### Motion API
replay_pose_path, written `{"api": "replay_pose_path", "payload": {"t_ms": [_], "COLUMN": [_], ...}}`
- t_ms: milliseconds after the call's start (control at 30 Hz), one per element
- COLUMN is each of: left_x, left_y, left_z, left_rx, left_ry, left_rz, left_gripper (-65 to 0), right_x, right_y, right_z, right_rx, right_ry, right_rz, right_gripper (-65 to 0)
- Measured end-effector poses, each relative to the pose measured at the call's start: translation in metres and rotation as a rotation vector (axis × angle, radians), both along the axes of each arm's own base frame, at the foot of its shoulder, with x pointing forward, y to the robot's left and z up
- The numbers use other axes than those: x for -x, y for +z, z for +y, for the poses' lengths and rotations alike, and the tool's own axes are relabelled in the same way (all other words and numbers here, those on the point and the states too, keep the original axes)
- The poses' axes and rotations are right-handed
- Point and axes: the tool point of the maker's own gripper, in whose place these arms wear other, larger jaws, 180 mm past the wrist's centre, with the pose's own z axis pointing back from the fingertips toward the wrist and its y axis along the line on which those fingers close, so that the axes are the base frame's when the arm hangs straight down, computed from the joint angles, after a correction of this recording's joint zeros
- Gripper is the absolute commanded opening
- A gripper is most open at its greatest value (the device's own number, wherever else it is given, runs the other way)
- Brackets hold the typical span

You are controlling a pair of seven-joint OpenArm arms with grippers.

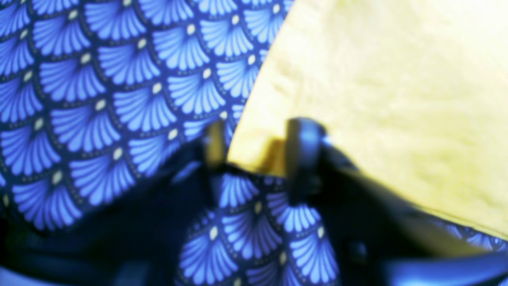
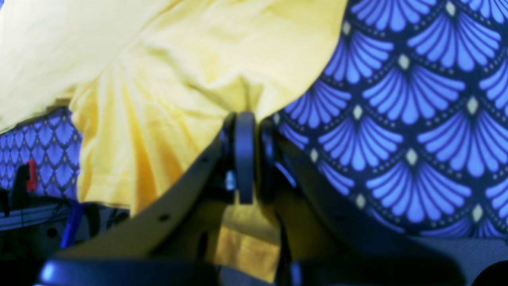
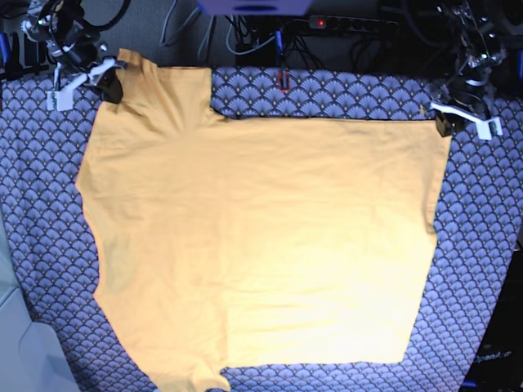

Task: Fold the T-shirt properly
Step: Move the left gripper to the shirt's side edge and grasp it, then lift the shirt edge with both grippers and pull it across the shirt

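Observation:
The yellow-orange T-shirt [image 3: 261, 245] lies spread flat on the patterned cloth, one sleeve at the far left and another at the near bottom. My right gripper [image 2: 246, 119] is shut on a bunched fold of the T-shirt [image 2: 178, 79] at its far left sleeve, where the right gripper [image 3: 110, 86] shows in the base view. My left gripper [image 1: 258, 149] stands at the far right corner of the T-shirt [image 1: 377, 99], jaws partly apart with that corner between them. In the base view the left gripper [image 3: 444, 122] sits at that corner.
A blue-grey scallop-patterned cloth [image 3: 482, 245] covers the table under the shirt. Cables and a power strip [image 3: 351, 23] run behind the far edge. A pale floor strip [image 3: 16, 343] shows past the cloth's left edge.

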Motion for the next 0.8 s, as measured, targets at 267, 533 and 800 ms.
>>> {"api": "replay_pose_path", "payload": {"t_ms": [267,533,800], "left_x": [0.001,0.000,-0.021], "left_y": [-0.001,0.003,0.041], "left_z": [-0.003,-0.008,-0.011], "left_rx": [0.012,0.012,-0.045], "left_ry": [0.000,-0.037,-0.064], "left_rz": [0.001,0.068,-0.035], "left_gripper": [-65.0,-65.0,-65.0], "right_x": [0.000,0.006,-0.020], "right_y": [0.000,0.014,0.057], "right_z": [0.000,-0.003,-0.006], "right_rx": [0.000,0.142,0.232], "right_ry": [0.000,0.099,0.134], "right_rz": [0.000,0.063,-0.061], "right_gripper": [-63.7,-64.1,-64.1]}}
